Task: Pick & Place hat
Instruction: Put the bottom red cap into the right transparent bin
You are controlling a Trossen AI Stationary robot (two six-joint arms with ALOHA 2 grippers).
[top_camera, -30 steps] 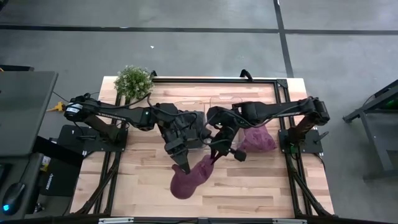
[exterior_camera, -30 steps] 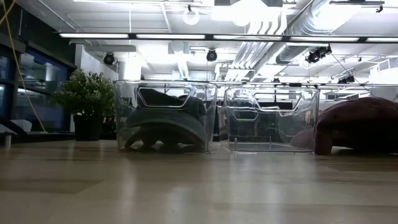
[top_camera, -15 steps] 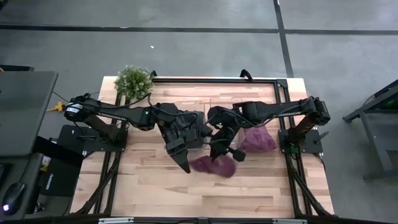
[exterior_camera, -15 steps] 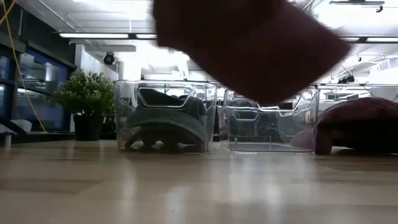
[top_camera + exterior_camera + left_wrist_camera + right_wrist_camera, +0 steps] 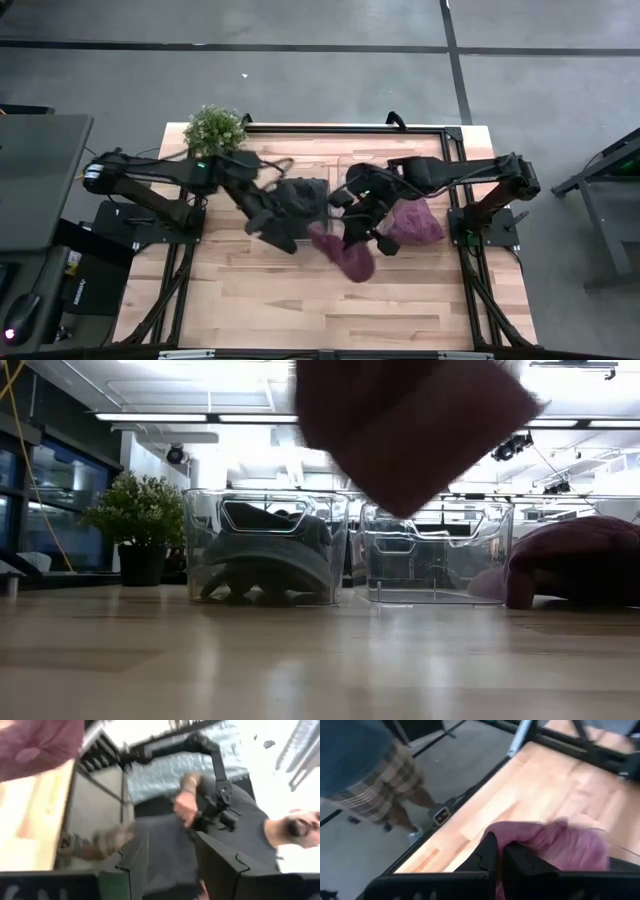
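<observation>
A maroon hat (image 5: pixel 347 257) hangs from my right gripper (image 5: pixel 354 232) above the middle of the table. It fills the top of the low view (image 5: pixel 410 420) and shows in the left wrist view (image 5: pixel 35 745). My right gripper (image 5: pixel 500 854) is shut on it. My left gripper (image 5: pixel 280 240) is open and empty (image 5: pixel 170 847), just left of the hat and in front of the left bin. A second maroon hat (image 5: pixel 415 225) lies on the table at the right. My right gripper pinches a bunched fold of the maroon hat's cloth (image 5: pixel 520 837) between its two fingers, which come from above. The hat hangs below the fingers, lifted clear of the table (image 5: pixel 400 450).
Two clear bins stand at the back middle. The left bin (image 5: pixel 265 545) holds a dark grey hat (image 5: pixel 300 195); nothing shows in the right bin (image 5: pixel 435 550). A potted plant (image 5: pixel 215 128) stands at the far left corner. A person (image 5: pixel 225 820) stands off the near side of the table.
The maroon hat, stretched between both grippers toward the near edge a second ago, has come off my left gripper. It has swung right and up, and hangs from my right gripper alone. My left gripper has drawn back toward the far left.
</observation>
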